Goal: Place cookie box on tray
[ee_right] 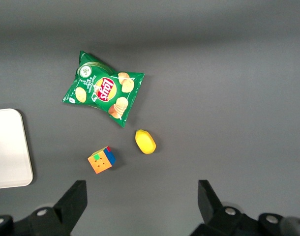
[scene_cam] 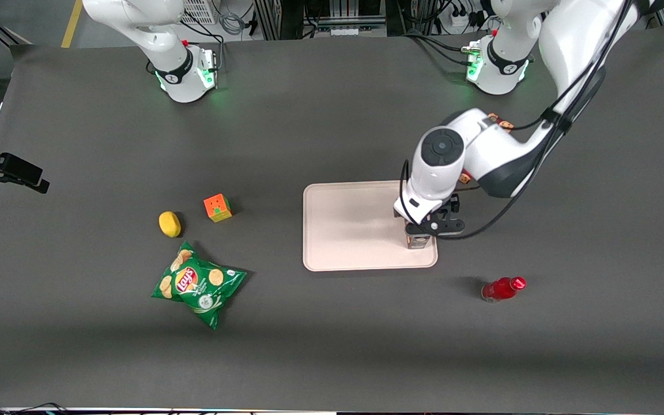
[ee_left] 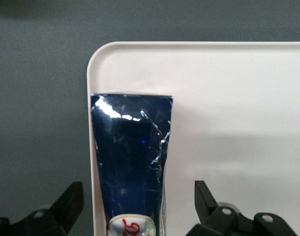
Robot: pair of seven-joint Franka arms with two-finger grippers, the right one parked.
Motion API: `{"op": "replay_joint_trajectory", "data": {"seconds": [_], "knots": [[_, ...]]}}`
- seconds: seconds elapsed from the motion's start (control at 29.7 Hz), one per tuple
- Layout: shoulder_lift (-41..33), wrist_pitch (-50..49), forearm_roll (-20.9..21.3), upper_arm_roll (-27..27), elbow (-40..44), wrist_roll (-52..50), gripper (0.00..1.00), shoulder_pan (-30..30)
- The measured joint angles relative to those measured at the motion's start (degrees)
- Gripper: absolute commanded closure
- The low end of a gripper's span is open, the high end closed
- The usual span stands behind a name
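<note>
The cookie box [scene_cam: 418,240] is a dark blue package standing on end on the tray [scene_cam: 355,230]. It is in the tray corner nearest the front camera, toward the working arm's end. In the left wrist view the cookie box [ee_left: 133,157] rises straight toward the camera, one side along the rim of the tray [ee_left: 228,123], with a white-red logo on its top end. My gripper [scene_cam: 426,226] hangs right over the box. The gripper [ee_left: 138,204] is open, with a black finger [ee_left: 70,204] well clear of the package on each side.
A red bottle [scene_cam: 503,288] lies on the table near the tray, nearer the camera. A red cookie-printed box [scene_cam: 502,123] peeks out under the working arm. Toward the parked arm's end lie a colour cube [scene_cam: 218,207], a yellow lemon [scene_cam: 169,223] and a green chips bag [scene_cam: 198,283].
</note>
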Motion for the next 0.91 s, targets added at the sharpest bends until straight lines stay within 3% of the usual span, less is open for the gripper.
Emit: {"op": "replay_joint_trajectory", "data": {"seconds": [0.17,0.3,0.47,0.61,0.91], "knots": [[-3.35,-11.52,-2.29,2.83,11.16,12.59,0.0,1.7],[-5.66,-12.34,-3.09,7.02,12.33,17.48,0.0,1.36],[-10.64,-12.35,-11.41,17.78,12.36,23.09,0.0,0.6],[-14.65,-12.0,-16.35,26.17,10.84,25.41,0.0,-0.82],[-23.65,-5.15,-18.83,34.51,-0.98,28.59,0.0,-3.36]]}}
